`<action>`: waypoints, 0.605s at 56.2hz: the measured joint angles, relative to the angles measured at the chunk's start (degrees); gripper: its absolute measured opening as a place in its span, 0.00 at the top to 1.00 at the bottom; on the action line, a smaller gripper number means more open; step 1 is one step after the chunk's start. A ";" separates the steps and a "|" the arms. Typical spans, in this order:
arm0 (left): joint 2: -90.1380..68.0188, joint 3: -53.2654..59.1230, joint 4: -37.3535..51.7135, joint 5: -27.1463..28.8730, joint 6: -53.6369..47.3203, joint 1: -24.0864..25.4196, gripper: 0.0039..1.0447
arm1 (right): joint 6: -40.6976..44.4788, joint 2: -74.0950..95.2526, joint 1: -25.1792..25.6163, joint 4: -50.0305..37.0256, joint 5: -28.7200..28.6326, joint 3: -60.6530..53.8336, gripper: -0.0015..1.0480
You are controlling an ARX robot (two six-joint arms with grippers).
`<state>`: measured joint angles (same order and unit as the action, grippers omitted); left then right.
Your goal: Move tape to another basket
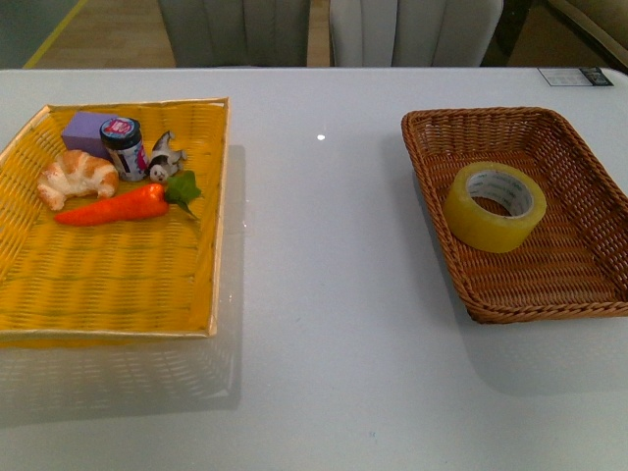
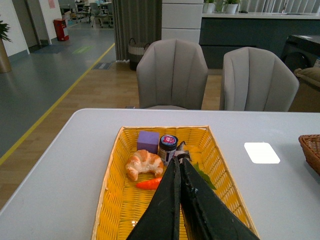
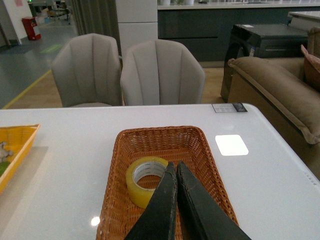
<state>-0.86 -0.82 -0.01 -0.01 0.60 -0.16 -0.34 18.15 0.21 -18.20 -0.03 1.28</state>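
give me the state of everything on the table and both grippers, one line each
tape: lying flat in the brown basket, untouched
brown basket: upright, holds only the tape
yellow tray: flat, items grouped at its far end
jar: upright, lid on
carrot: lying flat
croissant: lying flat
purple block: lying flat
left gripper: shut, empty
right gripper: shut, empty

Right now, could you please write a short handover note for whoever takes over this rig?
Left gripper: shut, empty, above the yellow tray.
Right gripper: shut, empty, above the brown basket.
The tape lies flat inside the brown basket, untouched.
Done: nothing visible yet.
Left: open the right gripper, grasp the tape, carry it to the yellow tray, probably its bare near half, away from the carrot and croissant.
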 joint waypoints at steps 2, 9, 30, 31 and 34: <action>0.00 0.00 0.00 0.00 0.00 0.00 0.99 | -0.02 -0.94 0.00 0.94 0.00 0.00 0.98; 0.00 0.00 0.00 0.00 0.00 0.00 0.99 | -0.02 -3.23 0.00 3.26 0.00 0.00 0.98; 0.00 0.00 0.00 0.02 0.00 0.00 0.99 | 0.00 -15.93 -0.02 17.44 0.07 0.02 0.98; 0.00 0.00 0.00 0.02 0.00 0.00 0.99 | 0.00 -16.81 0.00 17.64 0.02 0.02 0.98; 0.00 0.00 0.00 0.02 0.00 0.00 0.99 | -0.02 -17.64 -0.07 17.99 0.07 0.02 0.98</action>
<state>-0.86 -0.82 -0.01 0.01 0.60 -0.16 -0.36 0.51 0.14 -0.21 0.03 1.30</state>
